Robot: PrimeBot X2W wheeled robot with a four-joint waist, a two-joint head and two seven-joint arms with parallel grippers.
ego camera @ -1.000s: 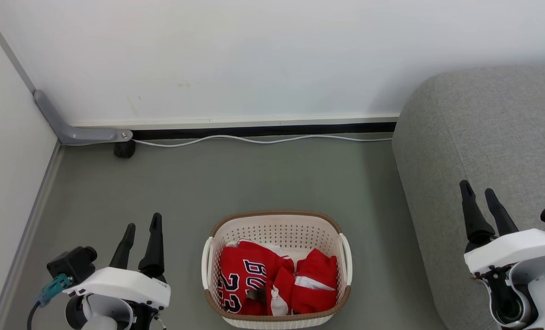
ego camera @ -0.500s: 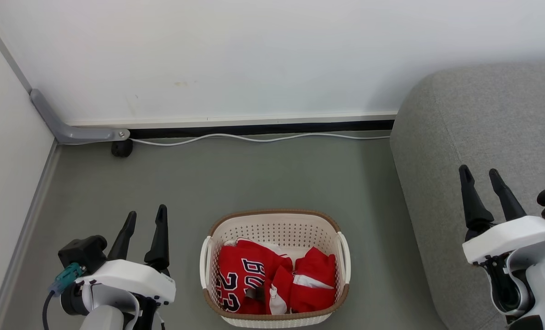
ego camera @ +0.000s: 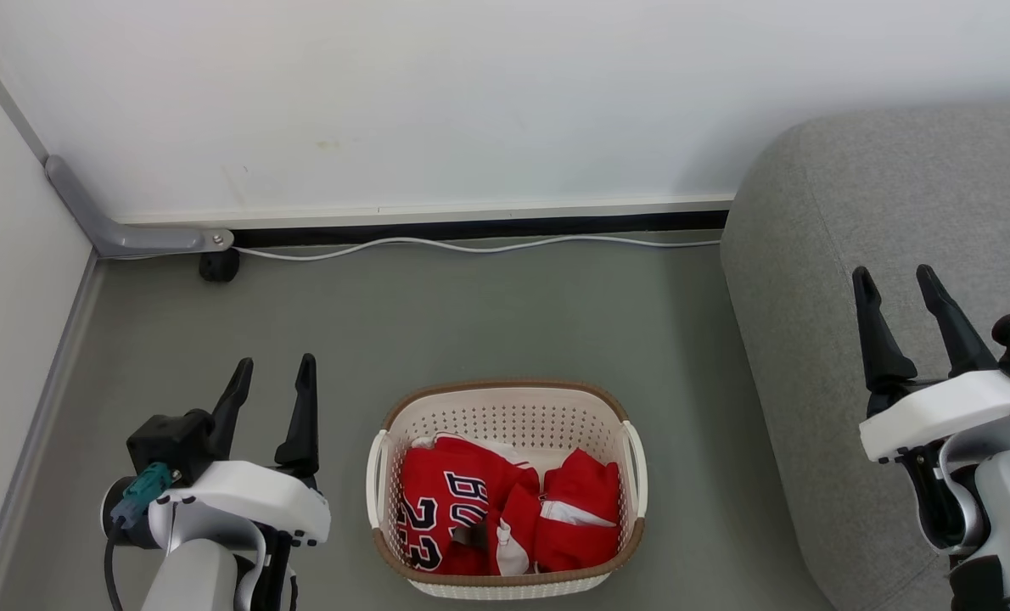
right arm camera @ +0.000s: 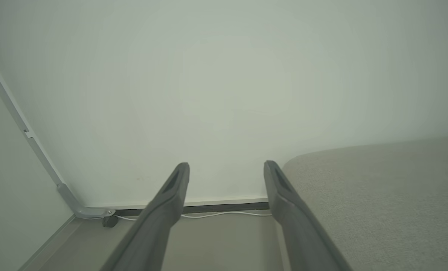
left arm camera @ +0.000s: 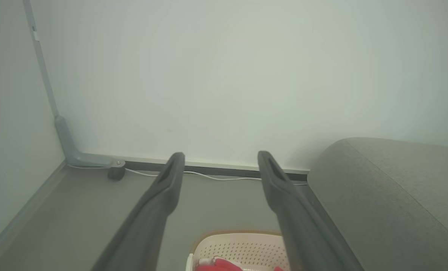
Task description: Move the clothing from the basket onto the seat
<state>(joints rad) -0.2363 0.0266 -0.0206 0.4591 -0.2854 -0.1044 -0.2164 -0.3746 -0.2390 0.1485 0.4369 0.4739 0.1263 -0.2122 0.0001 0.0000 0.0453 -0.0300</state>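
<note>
- The clothing point(ego camera: 505, 519) lies crumpled in the basket point(ego camera: 505, 389), heaped toward its near wall. A red jersey point(ego camera: 441, 509) with a dark, white-edged "23" touches a red garment point(ego camera: 581, 526) with white panels to its right.
- Both pieces are loose and folded over on themselves. A pinch on a raised fold would probably lift one alone.
- The basket stands on the grey floor point(ego camera: 471, 314) near the rounded end of the sofa point(ego camera: 895, 195), which makes for a short carry.
- The left gripper point(ego camera: 274, 363) hovers beside the basket with its jaws spread wide and nothing in them.
- The right gripper point(ego camera: 893, 274) is just as wide and empty above the sofa's edge, likely waiting there.
</note>
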